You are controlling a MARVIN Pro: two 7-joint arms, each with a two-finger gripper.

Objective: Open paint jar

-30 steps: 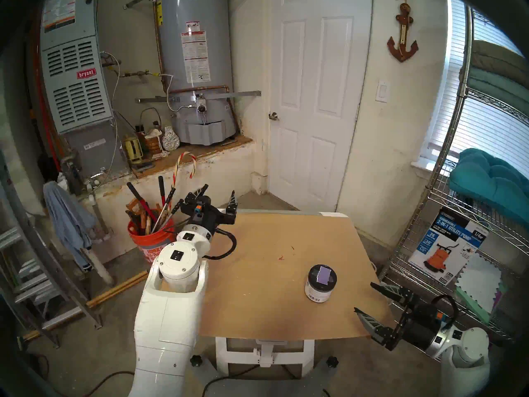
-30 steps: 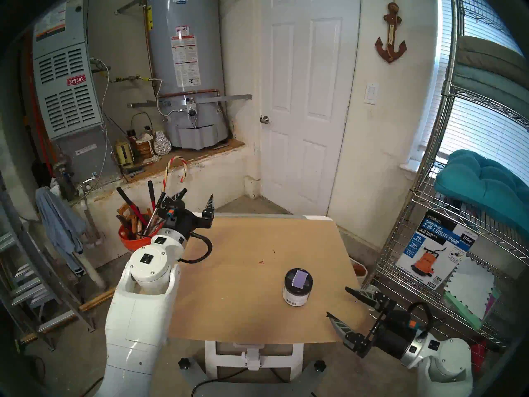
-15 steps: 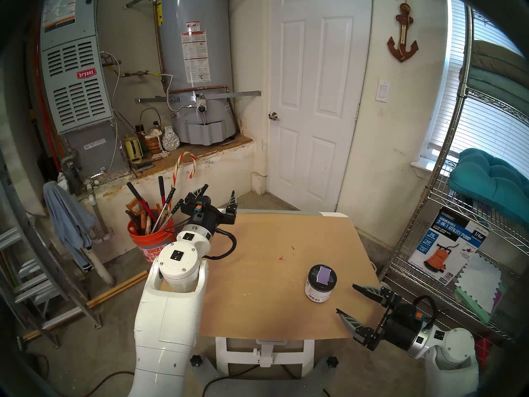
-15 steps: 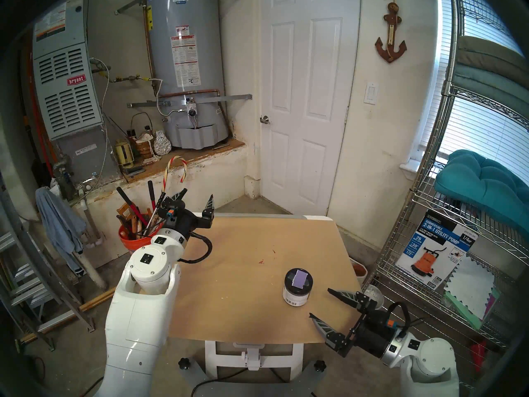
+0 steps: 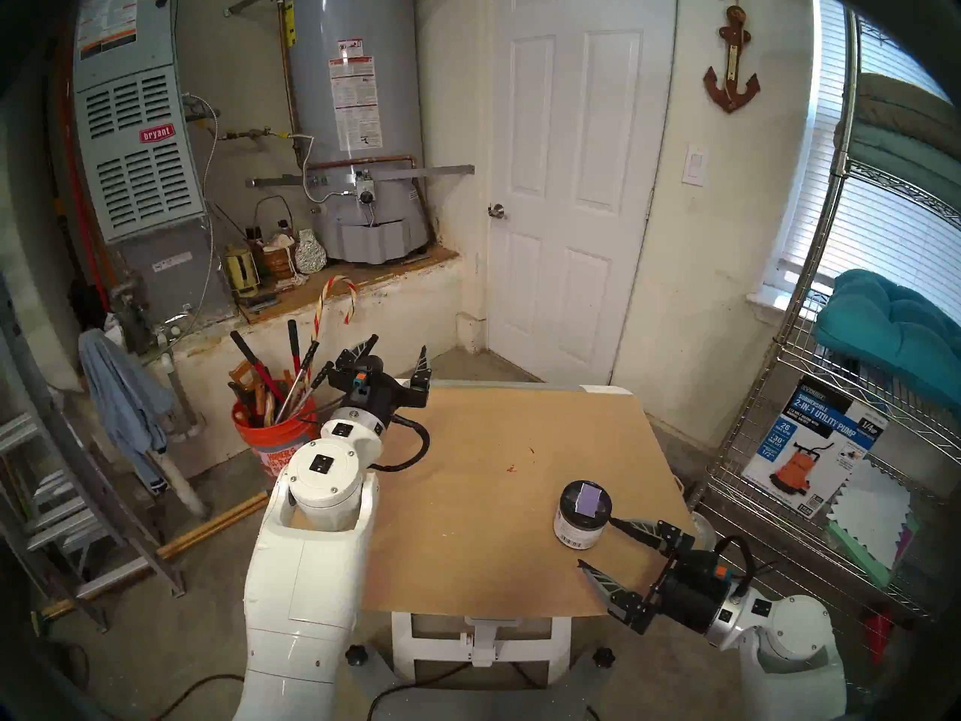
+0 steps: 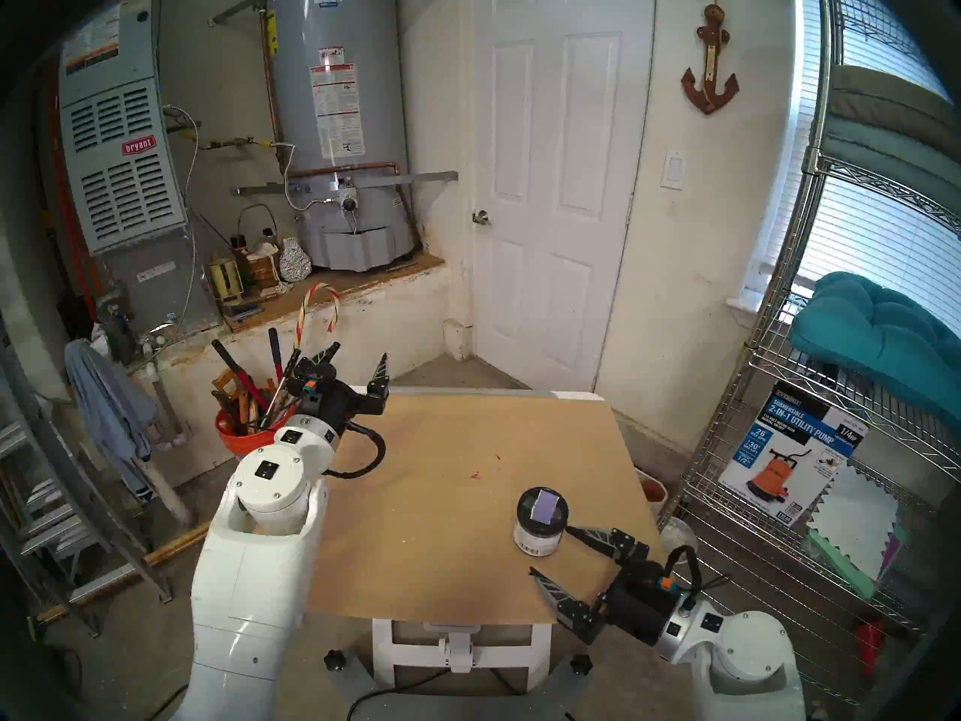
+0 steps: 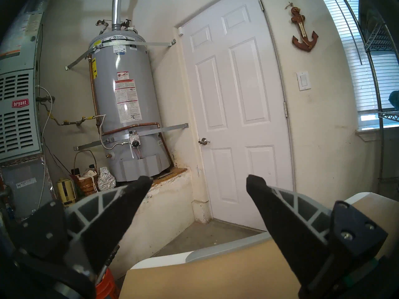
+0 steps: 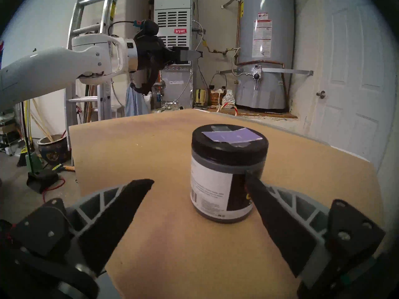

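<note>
The paint jar (image 5: pixel 581 517) stands upright on the right part of the brown tabletop (image 5: pixel 468 522), its black lid with the lilac swatch (image 8: pixel 233 136) screwed on. It also shows in the other head view (image 6: pixel 541 522). My right gripper (image 5: pixel 595 541) is open and empty, low over the table just right of and in front of the jar. One fingertip (image 8: pixel 251 182) is at the jar's right side; I cannot tell if it touches. My left gripper (image 5: pixel 399 344) is open and empty, raised past the table's far left corner and pointing at the left edge of the white door.
An orange bucket of tools (image 5: pixel 270 434) stands on the floor by the left arm. A wire shelf (image 5: pixel 780 444) with a pump box stands close to the table's right edge. A ladder (image 5: pixel 78 496) leans at the far left. A white door (image 5: pixel 572 184) is behind the table.
My right gripper has moved left and inward from beyond the table's right edge to beside the jar, staying open. The left arm and the jar have not moved.
</note>
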